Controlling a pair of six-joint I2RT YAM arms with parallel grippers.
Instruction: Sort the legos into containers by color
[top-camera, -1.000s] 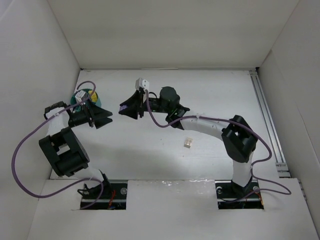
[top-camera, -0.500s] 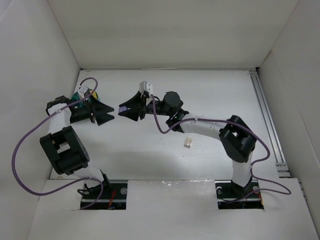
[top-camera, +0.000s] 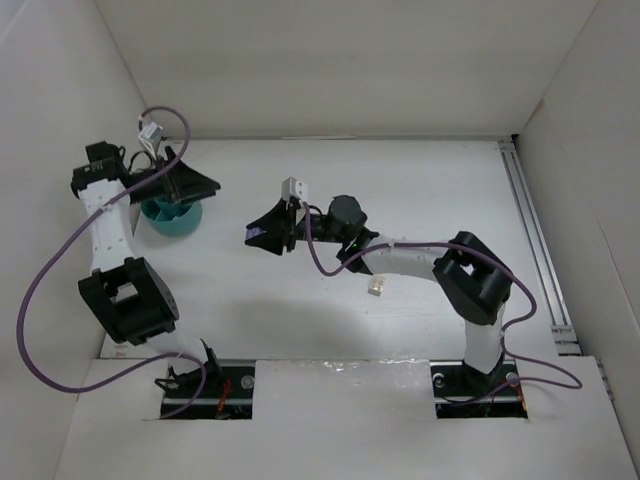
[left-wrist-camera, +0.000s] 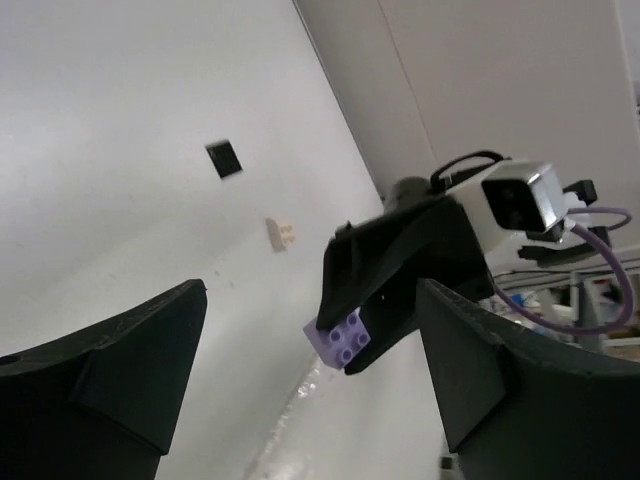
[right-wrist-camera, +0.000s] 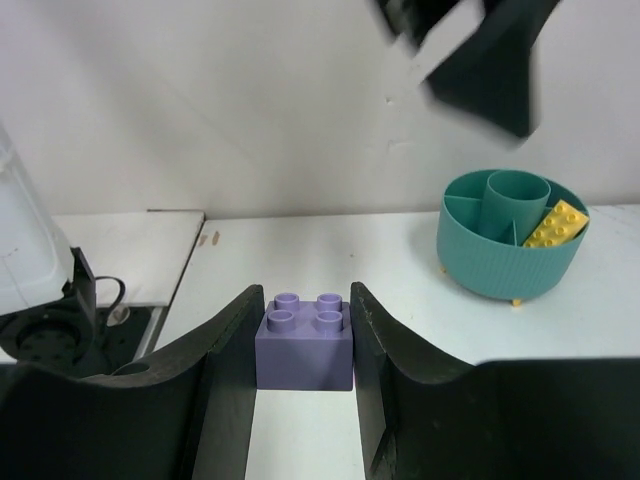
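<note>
My right gripper (top-camera: 258, 235) (right-wrist-camera: 305, 296) is shut on a lilac purple lego brick (right-wrist-camera: 304, 345) (left-wrist-camera: 340, 335), held studs up above the table. The teal divided bowl (top-camera: 175, 221) (right-wrist-camera: 500, 262) stands at the far left, with a yellow plate (right-wrist-camera: 556, 224) leaning in one compartment. My left gripper (top-camera: 203, 185) (left-wrist-camera: 310, 292) hangs just over the bowl's far side, open and empty, facing the right gripper. A cream brick (top-camera: 377, 287) (left-wrist-camera: 282, 233) lies on the table by the right forearm. A flat black square (left-wrist-camera: 224, 158) lies farther off in the left wrist view.
White walls enclose the table on the left, back and right. A metal rail (top-camera: 535, 235) runs along the right side. Purple cables loop off both arms; the left one (top-camera: 35, 300) hangs out beyond the table's left edge.
The left gripper has swung from beside the bowl toward the far left, over the bowl, and its jaws have widened. The right gripper with the purple brick has shifted slightly nearer.
</note>
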